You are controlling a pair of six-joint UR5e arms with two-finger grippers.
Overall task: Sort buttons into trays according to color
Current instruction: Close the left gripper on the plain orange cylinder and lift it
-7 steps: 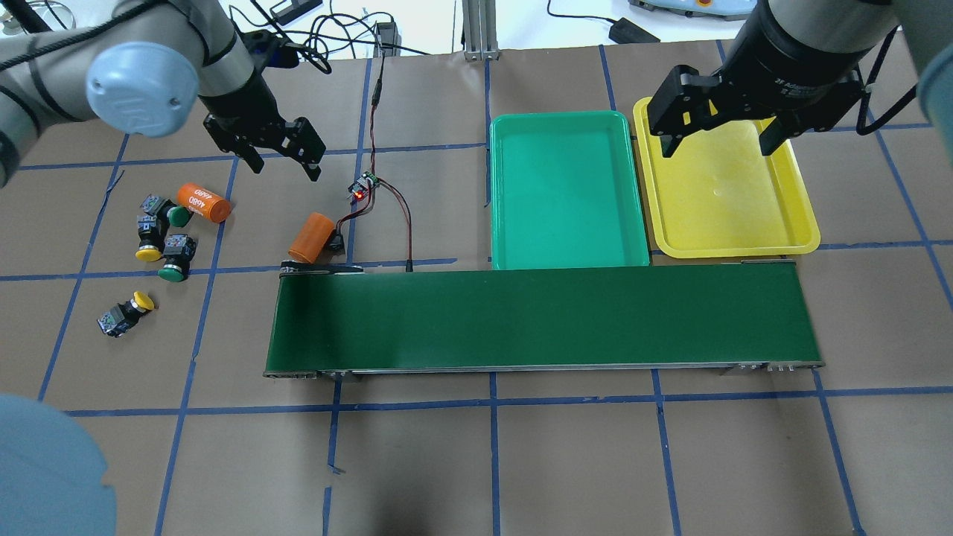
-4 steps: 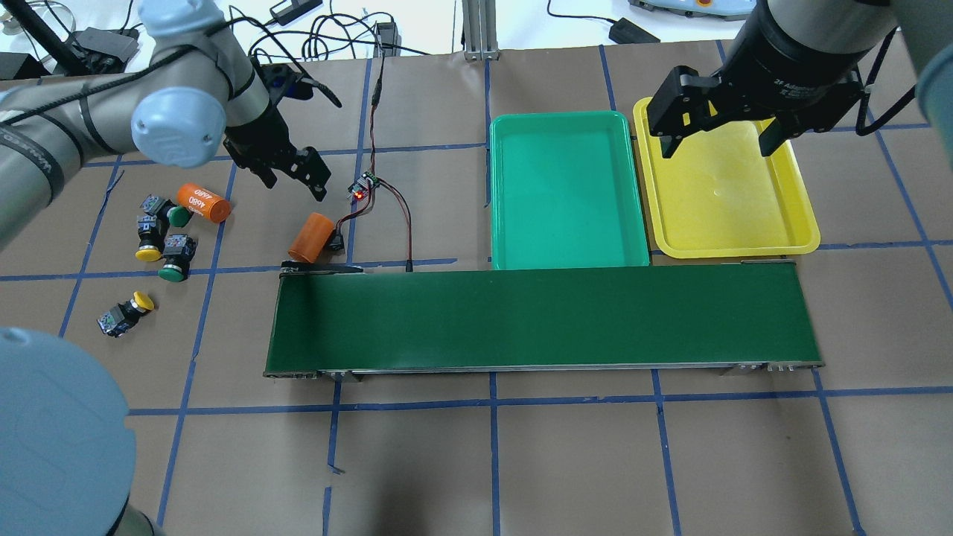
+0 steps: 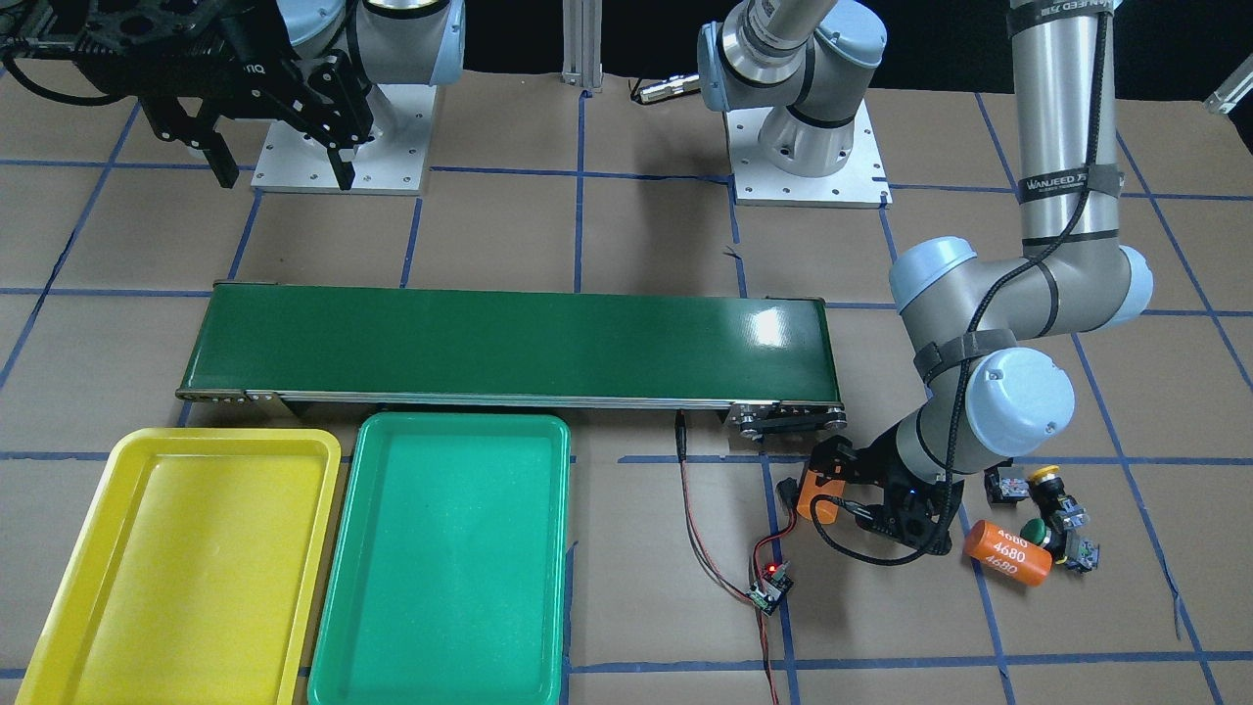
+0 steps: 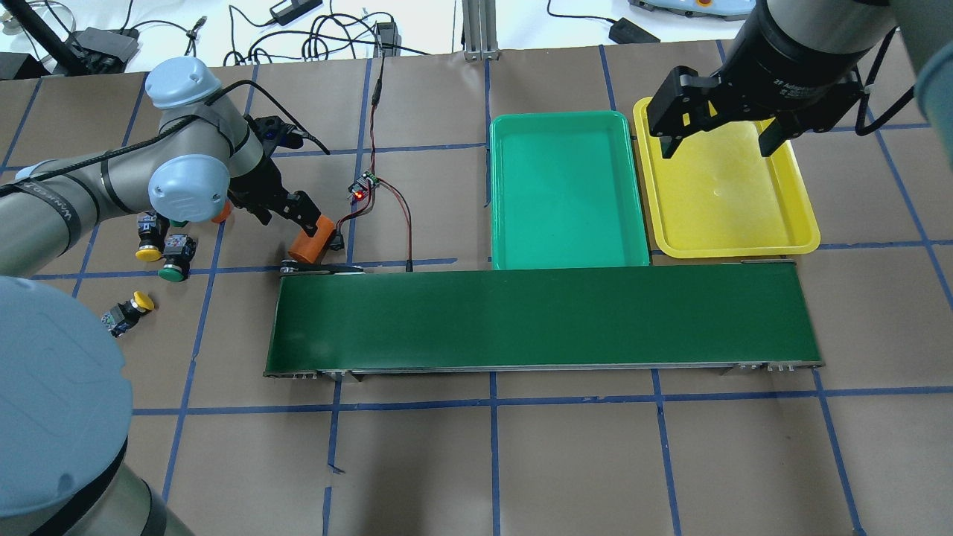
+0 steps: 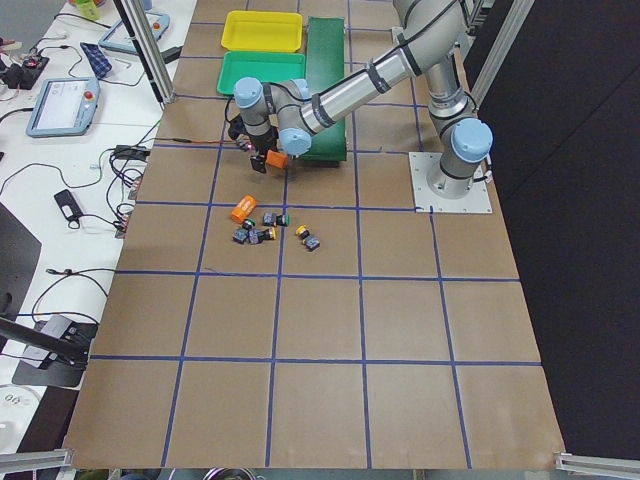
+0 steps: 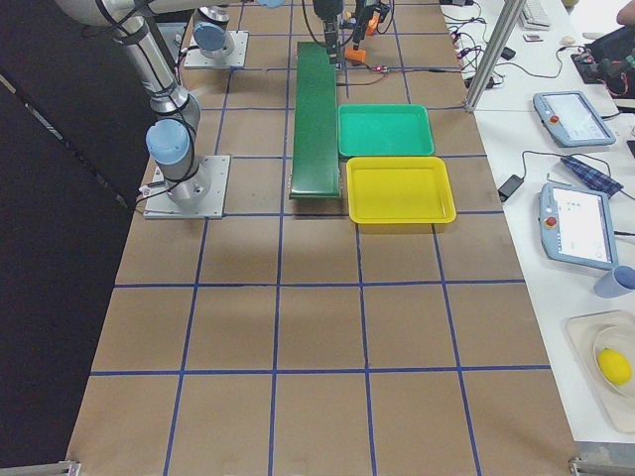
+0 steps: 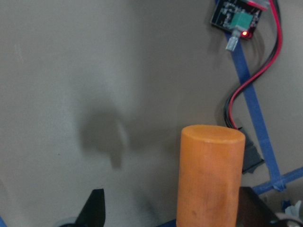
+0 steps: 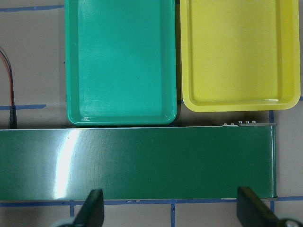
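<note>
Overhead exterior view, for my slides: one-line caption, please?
Open left tool by the orange cylinder, open right tool above the yellow tray; buttons lie unsorted on the table, green tray bare too.

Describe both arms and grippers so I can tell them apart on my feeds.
Both are built alike: the left arm and right arm have silver-grey tubes with pale blue round joint caps. The left arm carries a black cable strapped on by dark bands, one lettered white. The left gripper and right gripper are black, two-fingered; the right's black wrist bears white lettering.
</note>
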